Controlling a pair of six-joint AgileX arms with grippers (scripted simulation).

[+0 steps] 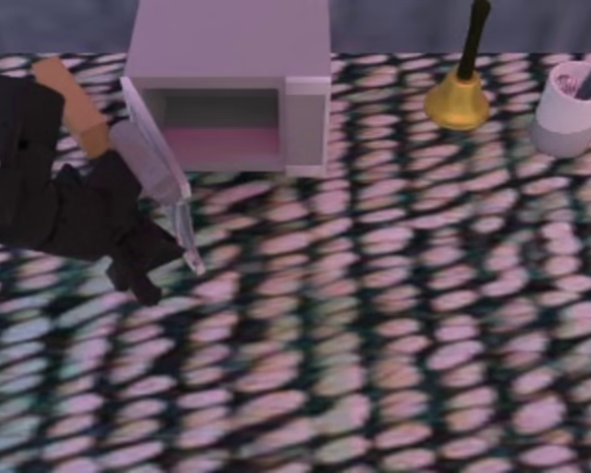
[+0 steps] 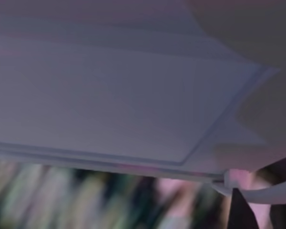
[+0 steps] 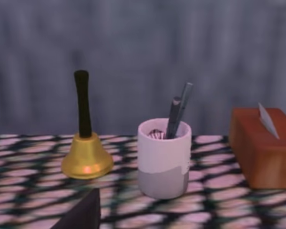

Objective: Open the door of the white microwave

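Swinging: the door [image 1: 156,148] stood well out from the microwave [image 1: 231,59], hinged at the left edge of the front, with its free edge angled toward the near side of the table [image 1: 394,325], slightly right of the hinge.
Cavity: exposed, pink floor visible inside.
Left gripper [image 1: 172,241]: sat at the door's free edge by the handle; the wrist view showed mostly the door panel [image 2: 109,105] up close, so I could not tell whether its fingers were clamped or apart.
Right arm: out of the top view, parked, its camera facing a bell [image 3: 86,152], a cup [image 3: 163,160] of pens and a tissue box [image 3: 264,148].
Progress: mostly done by my read, door roughly two-thirds open.
Left to do: perhaps a bit more swing, then release.
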